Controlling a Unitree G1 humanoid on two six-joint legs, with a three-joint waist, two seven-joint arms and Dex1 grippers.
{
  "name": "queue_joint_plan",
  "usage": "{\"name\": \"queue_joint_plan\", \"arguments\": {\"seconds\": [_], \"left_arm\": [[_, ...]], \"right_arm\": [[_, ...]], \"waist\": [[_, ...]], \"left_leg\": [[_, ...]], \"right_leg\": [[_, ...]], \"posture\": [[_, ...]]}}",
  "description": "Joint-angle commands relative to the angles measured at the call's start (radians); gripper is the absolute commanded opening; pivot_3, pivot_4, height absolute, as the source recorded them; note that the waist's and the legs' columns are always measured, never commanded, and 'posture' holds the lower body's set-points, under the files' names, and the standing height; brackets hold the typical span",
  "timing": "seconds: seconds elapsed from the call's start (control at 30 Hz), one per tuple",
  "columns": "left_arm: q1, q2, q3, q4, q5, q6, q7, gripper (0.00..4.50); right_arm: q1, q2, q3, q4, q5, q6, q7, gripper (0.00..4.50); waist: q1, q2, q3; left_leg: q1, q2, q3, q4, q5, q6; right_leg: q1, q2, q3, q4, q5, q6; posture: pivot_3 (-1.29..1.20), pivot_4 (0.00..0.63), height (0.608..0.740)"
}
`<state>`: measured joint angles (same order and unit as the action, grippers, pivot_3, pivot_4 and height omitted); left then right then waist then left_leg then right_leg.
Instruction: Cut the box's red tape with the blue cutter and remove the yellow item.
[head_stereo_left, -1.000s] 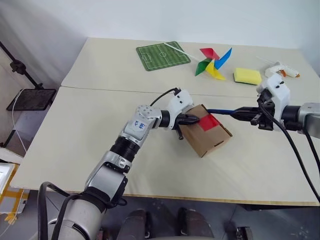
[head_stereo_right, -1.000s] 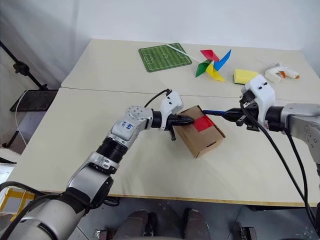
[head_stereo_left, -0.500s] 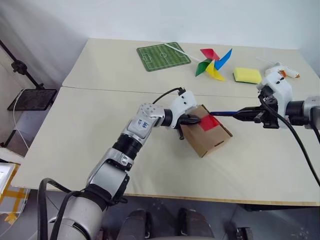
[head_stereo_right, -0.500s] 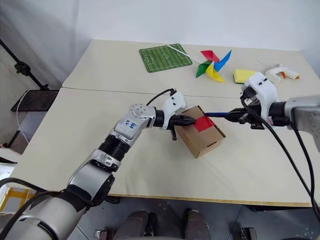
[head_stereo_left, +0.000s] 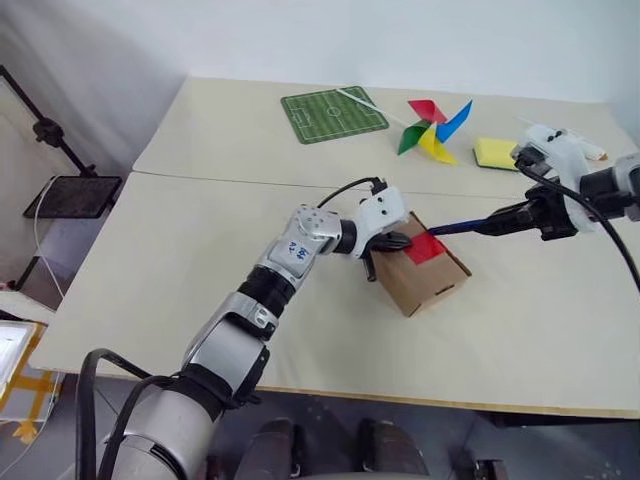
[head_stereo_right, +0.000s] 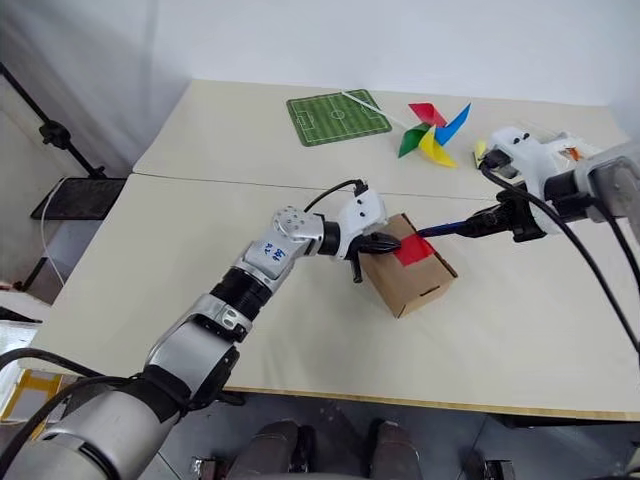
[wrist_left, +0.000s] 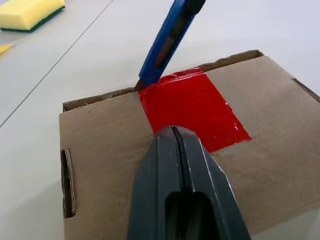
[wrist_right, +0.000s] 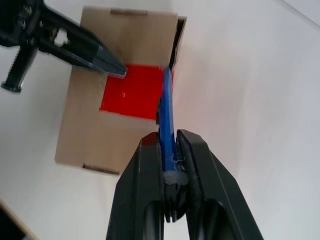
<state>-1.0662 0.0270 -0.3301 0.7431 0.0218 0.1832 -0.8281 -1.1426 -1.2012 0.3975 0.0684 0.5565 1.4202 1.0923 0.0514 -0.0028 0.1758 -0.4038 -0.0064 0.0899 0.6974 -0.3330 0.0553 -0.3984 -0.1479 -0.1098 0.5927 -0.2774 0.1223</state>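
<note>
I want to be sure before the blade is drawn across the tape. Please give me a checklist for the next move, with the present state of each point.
1. Blue cutter held firmly in the right gripper: ok.
2. Cutter tip at the far edge of the red tape: ok.
3. Left gripper, fingers shut, pressing on the box at the tape's near edge: ok.
4. Left fingers out of the cutting line: not ok, they lie straight ahead of the blade.
5. Tape already cut: cannot tell.
6. Box flaps closed: ok.

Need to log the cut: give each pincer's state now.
Left pincer: shut, empty, its tips pressed on the box at the red tape.
Right pincer: shut on the blue cutter.
</note>
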Motion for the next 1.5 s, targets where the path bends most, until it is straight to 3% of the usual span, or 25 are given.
{"name": "queue_joint_plan", "arguments": {"seconds": [0.03, 0.5, 0.83, 1.23, 1.5], "left_arm": [[0.056, -0.005, -0.056, 0.105, 0.071, 0.036, 0.006, 0.0], [0.076, -0.013, -0.061, 0.097, 0.069, 0.044, -0.009, 0.0], [0.079, -0.013, -0.059, 0.087, 0.064, 0.049, -0.012, 0.0], [0.093, -0.003, -0.062, 0.057, 0.061, 0.065, -0.019, 0.0], [0.094, 0.003, -0.06, 0.049, 0.063, 0.075, -0.016, 0.0]], "right_arm": [[-0.041, -0.035, 0.044, -0.014, 0.029, 0.07, 0.101, 0.16], [0.012, -0.152, 0.147, -0.014, -0.065, 0.007, 0.243, 0.16], [0.071, -0.147, 0.142, -0.002, -0.149, -0.069, 0.273, 0.16], [0.088, -0.066, 0.133, 0.025, -0.209, -0.105, 0.263, 0.16], [0.161, -0.236, 0.137, -0.102, -0.205, -0.117, 0.402, 0.16]], "waist": [[0.004, 0.0, 0.0], [0.005, 0.0, 0.0], [0.004, 0.0, -0.001], [-0.009, 0.001, -0.004], [-0.001, 0.002, -0.005]], "left_leg": [[0.0, 0.0, 0.0, 0.0, -0.001, 0.0], [0.0, 0.0, 0.0, 0.002, -0.005, 0.001], [0.0, 0.0, 0.0, 0.002, -0.005, 0.001], [0.002, 0.001, 0.0, 0.003, -0.005, 0.001], [0.002, 0.001, -0.001, 0.003, -0.005, 0.001]], "right_leg": [[0.0, 0.0, 0.0, 0.0, 0.0, 0.0], [0.003, 0.0, -0.012, -0.001, 0.0, 0.0], [0.004, 0.0, -0.014, -0.001, 0.0, 0.001], [0.006, 0.0, -0.018, -0.001, 0.0, 0.001], [0.005, 0.0, -0.02, -0.001, 0.0, 0.001]], "posture": [[0.0, 0.15, 0.74], [0.0, 0.15, 0.74], [0.0, 0.15, 0.74], [0.0, 0.15, 0.74], [0.0, 0.15, 0.74]]}}
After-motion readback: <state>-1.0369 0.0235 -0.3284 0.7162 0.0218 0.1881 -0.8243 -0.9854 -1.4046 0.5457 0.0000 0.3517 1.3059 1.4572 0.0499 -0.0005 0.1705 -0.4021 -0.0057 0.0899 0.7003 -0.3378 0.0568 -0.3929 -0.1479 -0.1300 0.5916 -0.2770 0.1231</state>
